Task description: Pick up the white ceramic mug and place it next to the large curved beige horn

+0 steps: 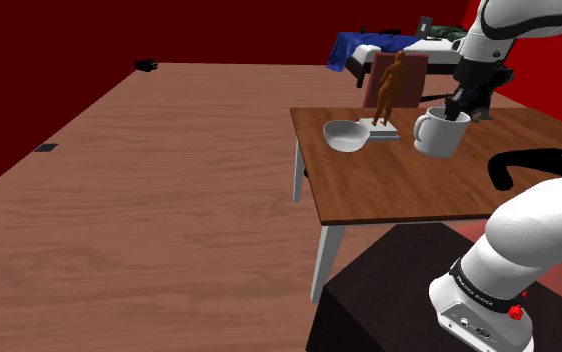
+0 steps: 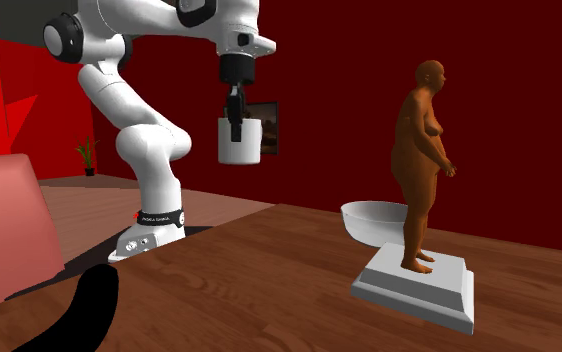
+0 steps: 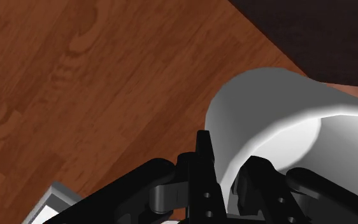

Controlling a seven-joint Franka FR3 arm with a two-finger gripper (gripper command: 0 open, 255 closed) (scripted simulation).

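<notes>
**White mug held in the air beside the statuette**

We see the plain white, smooth-walled mug (image 1: 441,132) (image 2: 238,140) (image 3: 267,121) hanging clear of the brown wood-grain desk (image 1: 389,195) (image 2: 269,270) (image 3: 76,83). The black jaws pinch its rim from above. In the wrist view, one of the fingers (image 3: 204,167) lies outside the wall and the other inside it.

We place everything else by the brown standing human statuette (image 1: 390,85) (image 2: 421,165) on its grey stepped plinth (image 1: 381,128) (image 2: 414,285). In the second exterior view the mug is off to the statuette's left, at about the height of its chest and well apart from it. In the shoulder view it is just to the statuette's right.

A white round bowl (image 1: 346,135) (image 2: 374,222) rests on the desk close to the plinth, on the side away from the mug. A curved, horn-like shape (image 1: 514,165) (image 2: 79,310), drawn black, lies on the desk on the mug's side of the statuette, farther out than the mug. The mug does not touch it.
</notes>
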